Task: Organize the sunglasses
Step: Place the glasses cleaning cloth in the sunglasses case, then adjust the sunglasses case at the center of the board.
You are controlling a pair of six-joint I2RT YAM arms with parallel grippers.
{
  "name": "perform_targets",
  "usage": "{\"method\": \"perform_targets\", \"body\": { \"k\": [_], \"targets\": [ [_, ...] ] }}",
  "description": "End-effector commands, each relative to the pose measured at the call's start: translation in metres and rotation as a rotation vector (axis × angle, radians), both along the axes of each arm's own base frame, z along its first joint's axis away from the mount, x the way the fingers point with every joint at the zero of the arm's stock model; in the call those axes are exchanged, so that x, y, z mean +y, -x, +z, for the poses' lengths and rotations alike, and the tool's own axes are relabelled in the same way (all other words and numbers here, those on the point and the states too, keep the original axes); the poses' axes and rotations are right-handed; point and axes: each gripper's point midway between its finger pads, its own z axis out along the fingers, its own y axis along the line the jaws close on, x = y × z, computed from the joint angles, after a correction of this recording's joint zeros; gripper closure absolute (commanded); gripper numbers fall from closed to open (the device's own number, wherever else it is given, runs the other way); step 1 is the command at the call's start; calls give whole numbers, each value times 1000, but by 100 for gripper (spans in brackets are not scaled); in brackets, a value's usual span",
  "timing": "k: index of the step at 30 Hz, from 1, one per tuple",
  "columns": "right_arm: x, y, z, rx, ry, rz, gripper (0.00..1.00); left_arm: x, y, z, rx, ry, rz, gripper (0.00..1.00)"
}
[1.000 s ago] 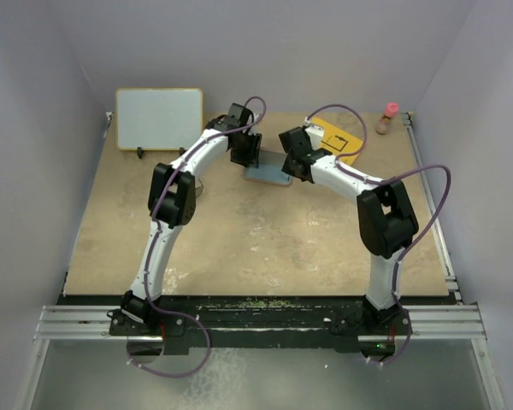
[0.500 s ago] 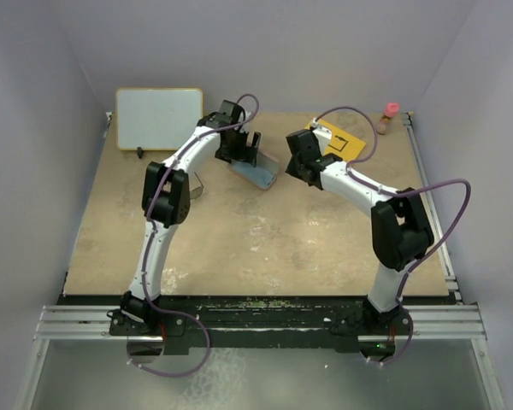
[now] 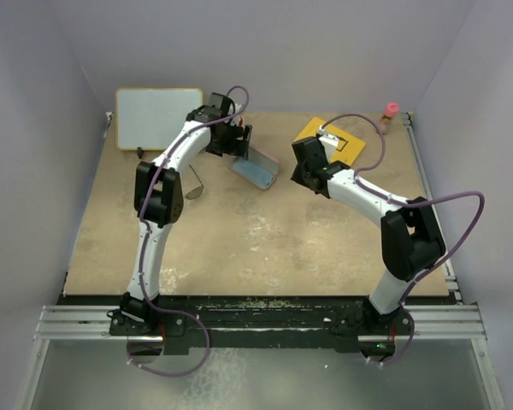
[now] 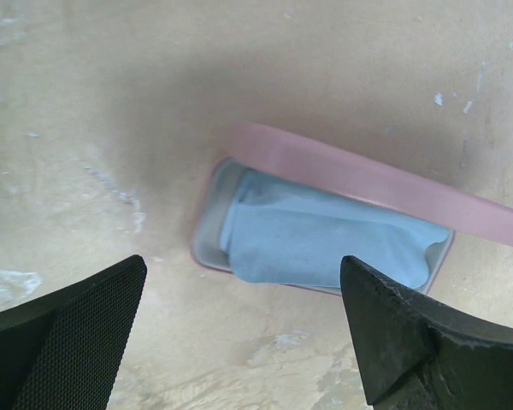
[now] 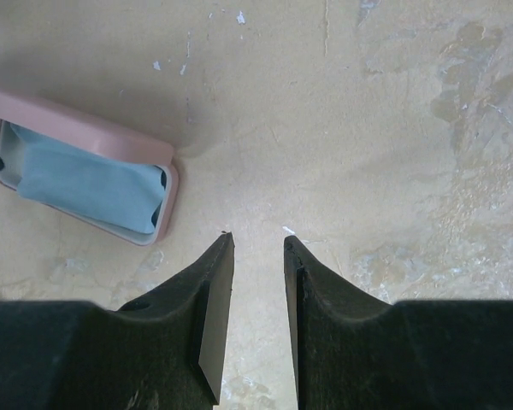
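Top external: one case (image 3: 268, 161), one cloth (image 3: 254, 173), seemingly one sunglasses (image 3: 195, 184).

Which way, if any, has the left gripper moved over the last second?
Yes. The left gripper moved left, away from the pink case toward the whiteboard.

Sunglasses lying loose left of the middle of the surface

We make out the sunglasses (image 3: 195, 182) in the top view only: a small pair with a thin dark wire frame, resting on the surface (image 3: 239, 248) just beside the left arm (image 3: 178, 154), apart from the pink case (image 3: 256, 168) on their right; too small to tell if folded.
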Motion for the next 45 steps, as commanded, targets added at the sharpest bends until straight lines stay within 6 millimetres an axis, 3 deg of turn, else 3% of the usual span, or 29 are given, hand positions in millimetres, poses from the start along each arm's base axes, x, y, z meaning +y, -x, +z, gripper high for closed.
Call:
{"method": "perform_targets", "body": {
  "k": [1,8,19,34,45],
  "targets": [
    [-2,-1,18,-55,-39,-25,66,29,-18,43,-92,24,43,2],
    [1,-3,15,-47,-44,-21,66,24,-25,20,-38,172,41,2],
    [-1,-1,7,-24,-41,-44,66,-8,-6,0,92,379,5,3],
    [-3,2,4,-16,-45,-58,67,-15,2,-21,154,428,27,6],
    [-3,1,8,-21,-50,-62,67,-31,52,-21,263,444,31,8]
  ]
}}
